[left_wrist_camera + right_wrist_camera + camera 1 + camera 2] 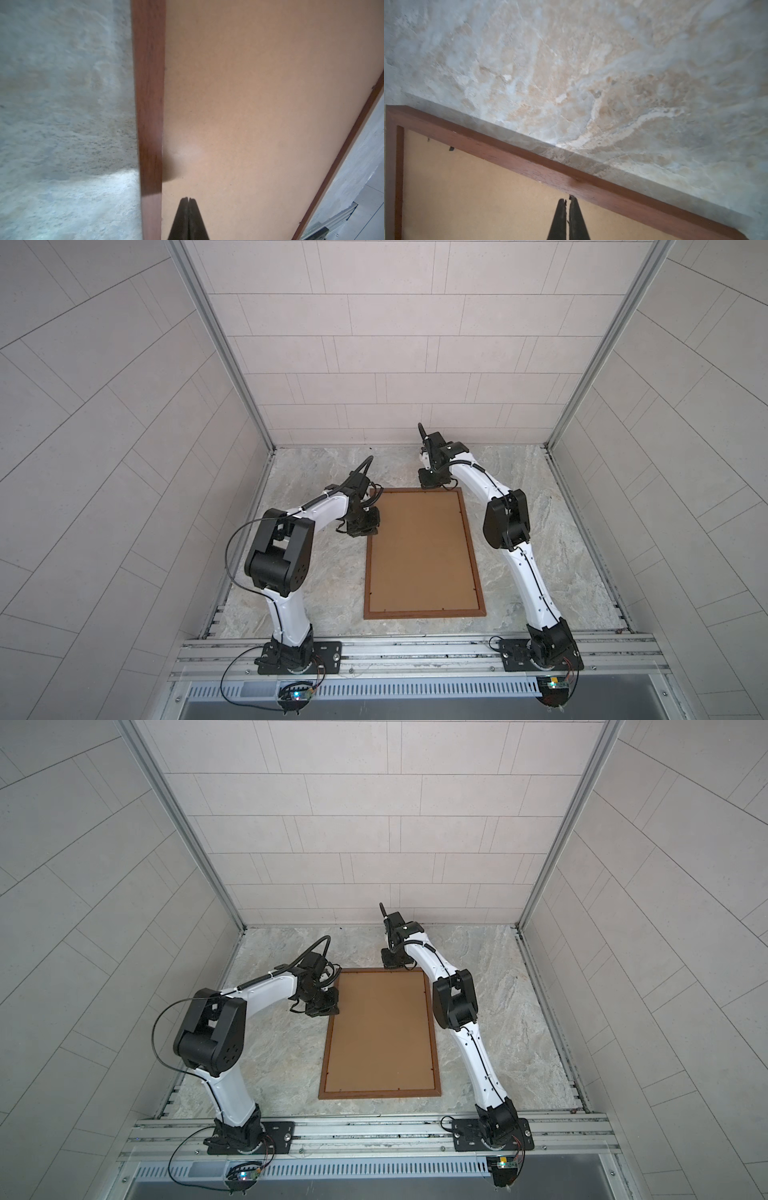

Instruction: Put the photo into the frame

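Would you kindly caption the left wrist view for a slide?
Shut left claw over the backing board, close beside the frame.

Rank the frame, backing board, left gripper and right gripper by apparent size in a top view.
1. frame
2. backing board, set inside it
3. left gripper and right gripper look alike; not ranked.

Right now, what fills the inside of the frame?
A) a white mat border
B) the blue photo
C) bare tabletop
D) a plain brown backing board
D: in both top views the brown backing board spans the frame from rail to rail, with nothing blue or white showing.
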You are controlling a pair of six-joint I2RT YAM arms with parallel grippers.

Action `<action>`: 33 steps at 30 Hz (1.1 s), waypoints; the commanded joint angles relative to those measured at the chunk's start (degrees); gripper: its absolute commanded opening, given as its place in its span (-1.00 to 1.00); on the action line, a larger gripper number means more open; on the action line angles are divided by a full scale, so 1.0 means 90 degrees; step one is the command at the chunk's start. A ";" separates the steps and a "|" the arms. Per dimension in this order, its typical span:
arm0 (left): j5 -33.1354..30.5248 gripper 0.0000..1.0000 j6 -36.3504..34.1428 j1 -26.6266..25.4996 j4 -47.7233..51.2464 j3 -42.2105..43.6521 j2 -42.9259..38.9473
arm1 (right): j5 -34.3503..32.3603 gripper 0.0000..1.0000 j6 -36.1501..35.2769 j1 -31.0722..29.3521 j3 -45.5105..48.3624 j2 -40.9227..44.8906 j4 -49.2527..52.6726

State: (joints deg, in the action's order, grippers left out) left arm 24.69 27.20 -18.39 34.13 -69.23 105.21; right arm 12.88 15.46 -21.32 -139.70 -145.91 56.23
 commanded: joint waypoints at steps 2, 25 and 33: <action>0.0106 -1.00 -0.0034 0.0022 0.0036 0.0034 0.0022 | -0.0100 -1.00 0.0121 0.0016 -0.0044 0.0259 -0.0056; -0.0406 -0.97 -0.0324 0.0945 0.0714 -0.0581 0.0053 | 0.0380 -0.88 0.0332 0.0612 0.3223 0.2660 -0.0673; -0.0962 -0.66 -0.0521 0.0977 0.0969 -0.0677 0.0306 | 0.0855 -0.30 0.0509 0.0971 0.6487 0.4747 -0.1572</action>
State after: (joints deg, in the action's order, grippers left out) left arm 18.94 24.25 -9.41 39.29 -74.41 106.39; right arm 18.96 19.90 -12.36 -87.05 -106.48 44.91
